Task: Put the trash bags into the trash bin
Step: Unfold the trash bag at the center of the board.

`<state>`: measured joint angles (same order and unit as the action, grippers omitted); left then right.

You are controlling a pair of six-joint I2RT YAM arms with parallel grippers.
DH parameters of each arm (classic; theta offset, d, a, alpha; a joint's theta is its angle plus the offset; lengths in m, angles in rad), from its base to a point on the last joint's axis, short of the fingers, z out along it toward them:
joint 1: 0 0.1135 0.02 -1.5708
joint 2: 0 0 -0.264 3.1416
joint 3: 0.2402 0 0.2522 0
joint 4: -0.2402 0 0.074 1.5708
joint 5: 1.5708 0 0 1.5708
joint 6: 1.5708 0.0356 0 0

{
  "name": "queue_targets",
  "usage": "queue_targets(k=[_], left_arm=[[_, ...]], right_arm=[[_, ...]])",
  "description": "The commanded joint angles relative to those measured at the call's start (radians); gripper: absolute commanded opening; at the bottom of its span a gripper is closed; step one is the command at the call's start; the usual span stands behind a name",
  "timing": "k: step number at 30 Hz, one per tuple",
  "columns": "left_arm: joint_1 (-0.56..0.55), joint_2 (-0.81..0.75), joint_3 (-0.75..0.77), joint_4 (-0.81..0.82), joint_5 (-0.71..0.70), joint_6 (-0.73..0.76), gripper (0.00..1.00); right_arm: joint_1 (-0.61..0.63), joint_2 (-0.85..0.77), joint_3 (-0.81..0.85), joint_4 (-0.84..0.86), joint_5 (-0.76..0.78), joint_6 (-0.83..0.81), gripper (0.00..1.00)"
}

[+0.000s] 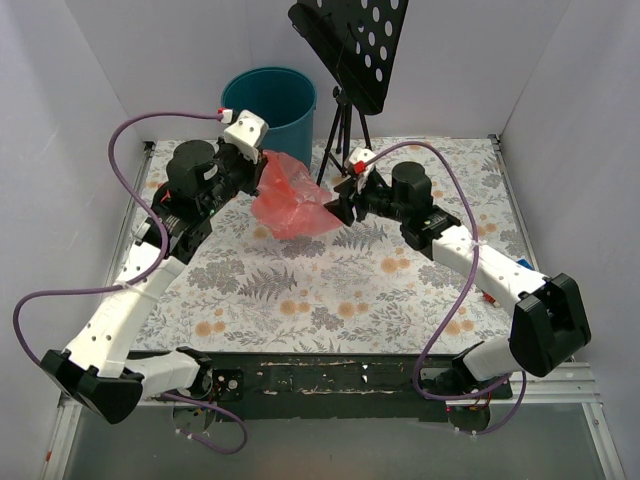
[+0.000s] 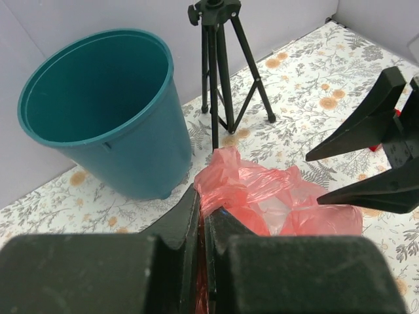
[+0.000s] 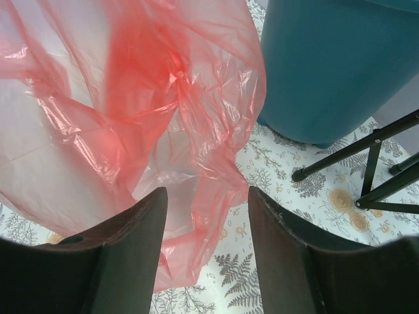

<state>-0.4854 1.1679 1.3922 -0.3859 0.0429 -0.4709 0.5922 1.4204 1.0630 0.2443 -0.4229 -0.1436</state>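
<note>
- Left gripper (image 2: 201, 210) is clamped shut on one edge of the trash bag (image 1: 292, 200). The bag hangs just in front of the trash bin (image 1: 290, 115).
- Right gripper (image 3: 207, 196) has its jaws apart on the bag's side away from the bin. The film is just ahead of them and nothing is pinched.
- Raise the bag above the bin's rim before carrying it across, because the trailing film is likely to snag there.
- Steer clear of the tripod (image 2: 213, 12) beside the bin.
- Release only once the bag is over the bin's mouth.
</note>
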Motion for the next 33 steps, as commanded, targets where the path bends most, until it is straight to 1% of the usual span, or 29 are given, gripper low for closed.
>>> queue_targets(k=[1, 4, 10, 12, 13, 16, 18, 19, 22, 23, 26, 29, 31, 33], left_arm=[[0.004, 0.002, 0.047, 0.019, 0.04, -0.003, 0.0], [0.004, 0.01, 0.07, 0.013, 0.049, -0.015, 0.0], [0.004, 0.0, 0.076, 0.004, 0.061, -0.003, 0.0], [0.004, -0.013, 0.067, 0.007, 0.075, 0.0, 0.0], [0.004, -0.017, 0.059, 0.012, 0.08, 0.0, 0.0], [0.004, -0.017, 0.054, 0.015, 0.078, -0.006, 0.0], [0.004, -0.02, 0.05, 0.022, 0.078, -0.003, 0.0], [0.004, -0.019, 0.048, 0.021, 0.078, -0.002, 0.0], [0.002, -0.02, 0.05, 0.01, 0.071, 0.009, 0.0], [0.002, -0.024, 0.045, 0.005, 0.061, 0.017, 0.0], [-0.004, -0.06, -0.013, 0.001, 0.02, 0.09, 0.0], [-0.005, -0.118, -0.12, -0.01, -0.028, 0.202, 0.0], [-0.005, -0.164, -0.203, -0.016, -0.078, 0.239, 0.0], [-0.004, -0.2, -0.249, -0.037, -0.093, 0.252, 0.0]], right_arm=[[0.02, 0.012, -0.015, 0.053, -0.022, -0.025, 0.62], [0.035, 0.041, -0.003, 0.065, -0.017, -0.03, 0.62], [0.04, 0.08, 0.052, 0.064, 0.047, -0.05, 0.62], [0.037, 0.084, 0.06, 0.055, 0.036, -0.062, 0.62], [0.034, 0.087, 0.061, 0.053, 0.015, -0.059, 0.61], [0.029, 0.091, 0.045, 0.078, -0.068, -0.028, 0.53], [0.029, 0.092, 0.026, 0.105, -0.123, -0.001, 0.39], [0.029, 0.092, 0.022, 0.11, -0.131, 0.006, 0.35], [0.029, 0.086, 0.017, 0.107, -0.133, 0.007, 0.07], [0.024, 0.078, 0.021, 0.093, -0.122, -0.002, 0.01], [-0.012, 0.026, 0.044, 0.017, -0.057, -0.022, 0.01], [-0.058, -0.052, 0.057, -0.072, 0.08, -0.066, 0.01], [-0.075, -0.106, 0.051, -0.103, 0.201, -0.102, 0.01], [-0.098, -0.153, 0.043, -0.122, 0.231, -0.138, 0.01]])
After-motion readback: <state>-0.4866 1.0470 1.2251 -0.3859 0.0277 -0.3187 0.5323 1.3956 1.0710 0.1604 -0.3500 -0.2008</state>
